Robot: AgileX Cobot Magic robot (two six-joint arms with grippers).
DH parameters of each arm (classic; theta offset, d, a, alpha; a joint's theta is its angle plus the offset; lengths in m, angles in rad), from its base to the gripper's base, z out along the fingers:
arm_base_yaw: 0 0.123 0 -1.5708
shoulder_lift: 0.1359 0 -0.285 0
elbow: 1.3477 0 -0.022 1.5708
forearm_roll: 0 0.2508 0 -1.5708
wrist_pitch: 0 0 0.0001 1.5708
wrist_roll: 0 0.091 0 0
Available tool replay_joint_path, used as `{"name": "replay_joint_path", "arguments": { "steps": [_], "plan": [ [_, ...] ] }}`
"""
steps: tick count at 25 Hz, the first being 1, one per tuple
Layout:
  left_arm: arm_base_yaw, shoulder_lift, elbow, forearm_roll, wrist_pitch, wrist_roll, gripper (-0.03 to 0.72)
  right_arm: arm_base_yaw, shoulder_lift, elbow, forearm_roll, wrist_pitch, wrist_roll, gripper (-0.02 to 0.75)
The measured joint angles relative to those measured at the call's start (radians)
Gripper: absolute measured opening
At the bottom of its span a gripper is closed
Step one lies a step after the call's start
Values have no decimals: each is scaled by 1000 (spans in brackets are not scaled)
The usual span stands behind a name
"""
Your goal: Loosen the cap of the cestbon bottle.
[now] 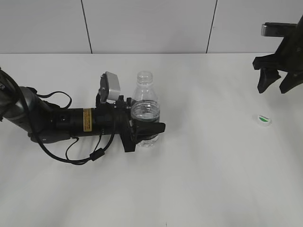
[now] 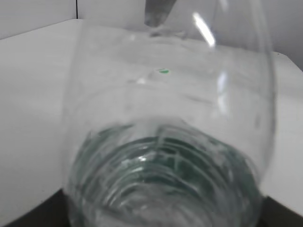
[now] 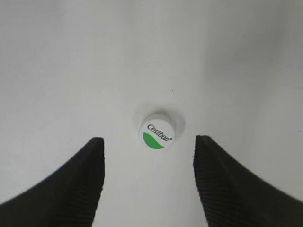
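Note:
The clear ribbed cestbon bottle (image 1: 146, 109) stands upright on the white table with its neck open and no cap on it. My left gripper (image 1: 146, 131) is shut on its lower body, at the dark green label band. The bottle fills the left wrist view (image 2: 165, 142). The white cap (image 1: 263, 120) with a green leaf mark lies flat on the table at the right. It also shows in the right wrist view (image 3: 157, 134), top up. My right gripper (image 1: 275, 82) hangs open and empty above the cap, and its fingers (image 3: 147, 163) frame the cap from above.
The white table (image 1: 213, 179) runs back to a grey panelled wall. The left arm (image 1: 61, 120) and its looped black cables lie low across the table's left side.

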Motion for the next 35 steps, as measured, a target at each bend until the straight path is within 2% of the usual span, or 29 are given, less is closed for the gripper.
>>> {"name": "replay_joint_path", "arguments": {
  "steps": [6,9,14,29,35],
  "plan": [
    [-1,4,0,3,3,0,507,0,0,0,0,-19,0,458],
    [-2,9,0,2,3,-2,525,0,0,0,0,-21,0,458],
    [-2,9,0,3,3,-49,531,0,0,0,0,-22,0,458],
    [-2,-80,0,50,4,-86,533,0,0,0,0,-29,0,458],
    [-2,-136,0,53,4,-157,533,0,-1,0,0,-27,1,458]
  ]
}}
